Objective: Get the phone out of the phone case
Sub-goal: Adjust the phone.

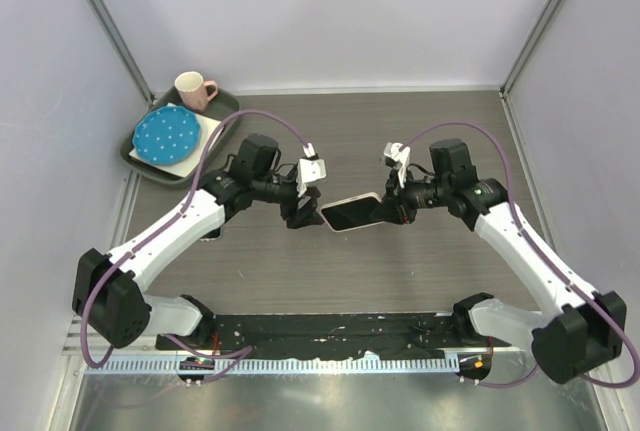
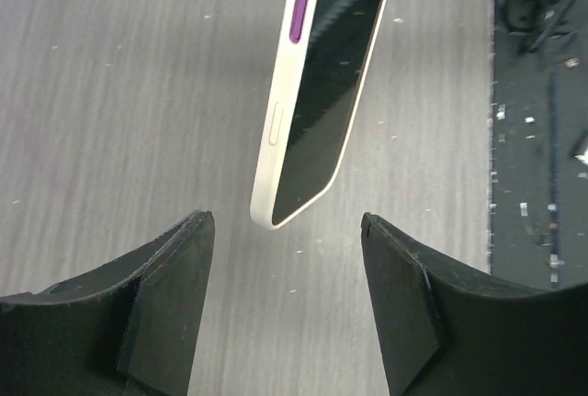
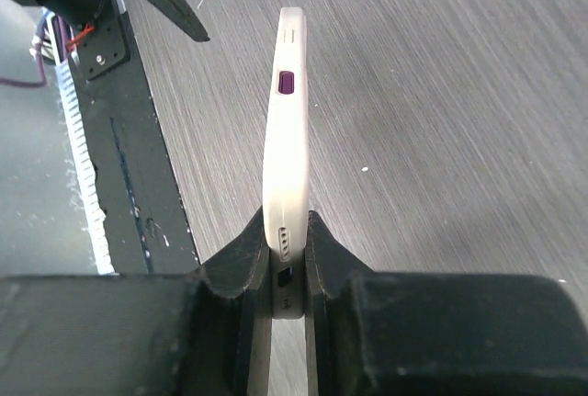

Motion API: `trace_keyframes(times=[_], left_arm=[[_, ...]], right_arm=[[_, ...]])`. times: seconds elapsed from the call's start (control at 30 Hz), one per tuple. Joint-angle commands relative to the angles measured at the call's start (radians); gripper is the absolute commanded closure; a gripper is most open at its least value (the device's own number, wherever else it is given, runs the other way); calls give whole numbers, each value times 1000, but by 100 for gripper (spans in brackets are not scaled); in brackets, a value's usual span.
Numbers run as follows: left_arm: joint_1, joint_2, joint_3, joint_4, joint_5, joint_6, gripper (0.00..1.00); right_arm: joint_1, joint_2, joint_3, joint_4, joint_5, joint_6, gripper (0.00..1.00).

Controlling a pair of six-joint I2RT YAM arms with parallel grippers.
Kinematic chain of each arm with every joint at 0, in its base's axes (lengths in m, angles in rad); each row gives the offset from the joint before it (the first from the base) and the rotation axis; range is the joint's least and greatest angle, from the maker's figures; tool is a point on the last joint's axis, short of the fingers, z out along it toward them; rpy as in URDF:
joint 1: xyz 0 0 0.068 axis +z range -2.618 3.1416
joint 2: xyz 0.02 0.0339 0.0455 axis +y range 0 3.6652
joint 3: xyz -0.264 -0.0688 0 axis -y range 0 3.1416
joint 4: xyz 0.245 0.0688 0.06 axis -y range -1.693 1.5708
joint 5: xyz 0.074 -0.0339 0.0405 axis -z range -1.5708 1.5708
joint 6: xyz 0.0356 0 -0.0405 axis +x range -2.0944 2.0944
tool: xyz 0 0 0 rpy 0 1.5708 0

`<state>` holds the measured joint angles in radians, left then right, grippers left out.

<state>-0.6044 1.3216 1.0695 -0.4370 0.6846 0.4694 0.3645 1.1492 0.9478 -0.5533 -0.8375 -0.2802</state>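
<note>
Grey wood-grain table [image 1: 420, 271] lies under us. Our right gripper [image 3: 287, 235] pinches one end of the white phone case [image 3: 287, 139] and holds it aloft, the phone [image 2: 331, 111] seated inside. Beyond, our left gripper [image 2: 287, 220] stands spread, the free end just ahead of it, untouched. Next, we judge, it should clamp the case edge and peel.

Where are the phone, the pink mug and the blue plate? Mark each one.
phone [image 1: 352, 213], top view, on its dark screen.
pink mug [image 1: 193, 99], top view, on its side wall.
blue plate [image 1: 167, 134], top view, on its dotted middle.
</note>
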Motion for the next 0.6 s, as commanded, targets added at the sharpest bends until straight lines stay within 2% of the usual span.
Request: trace_keyframes(times=[0.0,0.03,0.1,0.37,0.57], left_arm=[[47,-1,29,42,208,-90,30],[55,-1,14,73,242,-157,31],[64,5,13,101,262,-182,31],[63,64,99,34,400,-256,33],[64,53,53,191,454,-394,37]], right_arm=[[5,-114,69,-48,-12,-139,99],[5,-117,78,-56,-20,-143,99],[5,-129,98,-62,-25,-149,99],[7,-155,132,10,-107,-93,99],[5,-155,103,128,-110,-14,99]])
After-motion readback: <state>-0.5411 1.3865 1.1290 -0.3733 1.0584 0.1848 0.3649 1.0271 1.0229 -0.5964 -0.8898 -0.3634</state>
